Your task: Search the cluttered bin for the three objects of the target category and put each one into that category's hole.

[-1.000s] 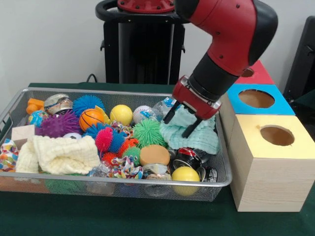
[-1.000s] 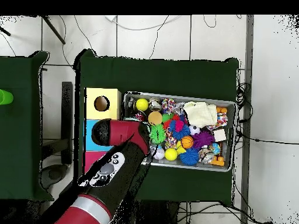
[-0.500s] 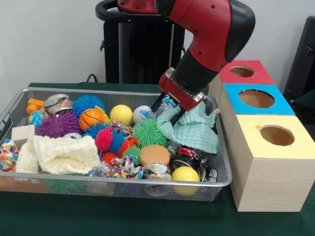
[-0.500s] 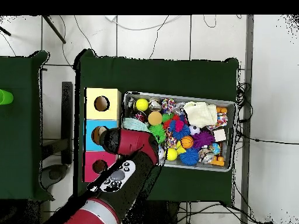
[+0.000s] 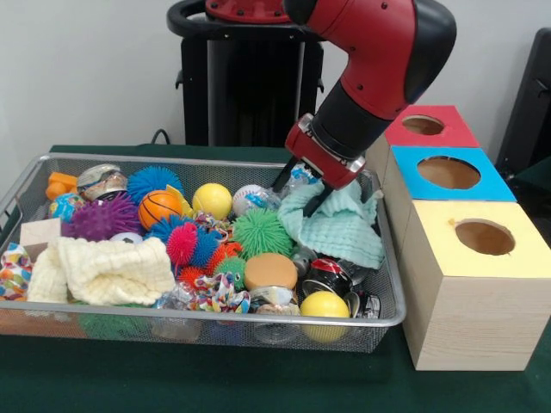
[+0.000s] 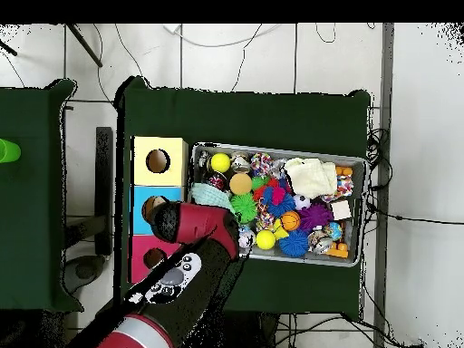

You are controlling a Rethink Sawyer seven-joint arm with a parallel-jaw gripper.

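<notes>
- Green table carries a wire bin crowded with toys.
- Gripper is open at the mint cloth, not gripping it.

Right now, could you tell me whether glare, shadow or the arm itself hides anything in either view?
Front view: even light, no strong glare; the hand hides part of the mint cloth. Overhead view: the arm covers the bin's near corner and part of the blue box.
</notes>
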